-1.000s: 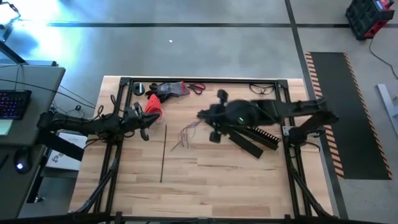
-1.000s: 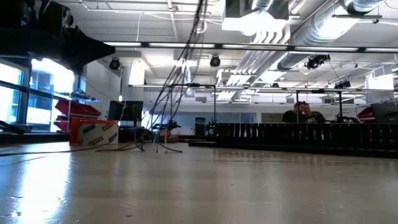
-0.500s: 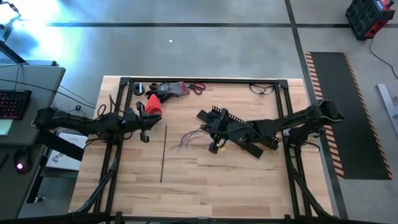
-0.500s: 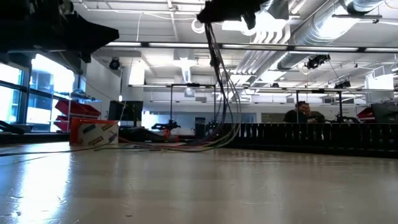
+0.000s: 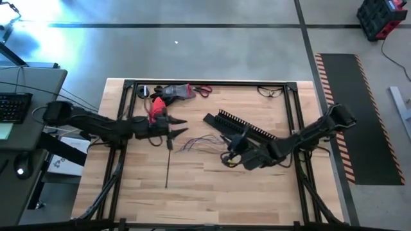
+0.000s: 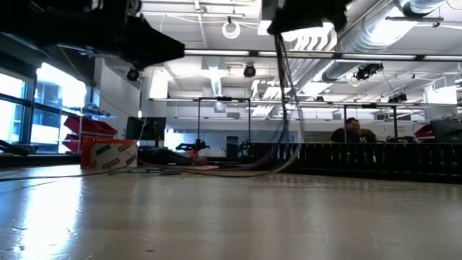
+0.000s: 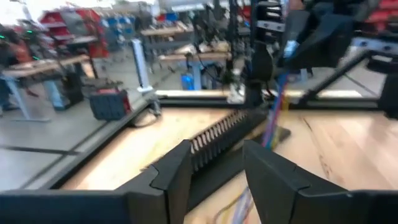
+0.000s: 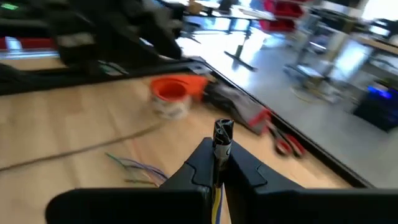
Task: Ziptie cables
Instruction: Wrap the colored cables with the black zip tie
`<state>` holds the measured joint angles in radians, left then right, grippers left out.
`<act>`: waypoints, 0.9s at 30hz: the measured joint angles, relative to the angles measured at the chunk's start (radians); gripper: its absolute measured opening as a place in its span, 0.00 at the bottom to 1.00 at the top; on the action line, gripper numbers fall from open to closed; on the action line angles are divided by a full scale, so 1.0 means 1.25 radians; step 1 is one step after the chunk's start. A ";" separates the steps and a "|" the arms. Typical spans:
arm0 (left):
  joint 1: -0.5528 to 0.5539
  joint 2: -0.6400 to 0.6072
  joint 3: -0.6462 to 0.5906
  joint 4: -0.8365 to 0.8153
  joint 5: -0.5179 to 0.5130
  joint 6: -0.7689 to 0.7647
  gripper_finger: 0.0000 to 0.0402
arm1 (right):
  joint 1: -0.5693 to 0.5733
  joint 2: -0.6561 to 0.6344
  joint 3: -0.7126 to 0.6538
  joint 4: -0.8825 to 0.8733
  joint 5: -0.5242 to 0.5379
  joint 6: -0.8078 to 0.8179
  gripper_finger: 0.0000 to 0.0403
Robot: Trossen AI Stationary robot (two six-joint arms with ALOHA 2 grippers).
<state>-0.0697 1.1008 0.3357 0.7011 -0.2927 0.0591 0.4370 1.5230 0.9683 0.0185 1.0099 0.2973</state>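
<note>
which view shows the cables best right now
The high view: the cables lie fanned on the table between the open left gripper and the right gripper, which pinches one end. The low view shows them hanging from that gripper, the right wrist view the clamped end, the left wrist view a blurred stretch.

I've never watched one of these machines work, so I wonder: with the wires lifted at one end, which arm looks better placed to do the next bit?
Probably the left. The right gripper is shut on one end of the cables, so it is busy. The left gripper is open, empty and beside the cables' free end.
</note>
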 joint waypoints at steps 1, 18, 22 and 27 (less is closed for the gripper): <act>0.000 0.028 0.016 0.000 0.013 0.000 0.33 | 0.006 -0.003 -0.018 0.000 0.017 0.023 0.00; 0.028 0.190 0.157 -0.014 0.127 -0.015 0.35 | 0.078 -0.095 -0.058 0.059 0.099 -0.036 0.00; 0.045 0.168 0.157 -0.052 0.146 -0.030 0.35 | 0.075 -0.095 -0.058 0.060 0.098 -0.036 0.00; 0.063 0.174 0.157 -0.068 0.153 -0.037 0.35 | 0.060 -0.095 -0.058 0.066 0.089 -0.035 0.00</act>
<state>0.0088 1.3186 0.5316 0.6162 -0.1018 0.0127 0.5125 1.4044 0.8963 0.1009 1.1206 0.2535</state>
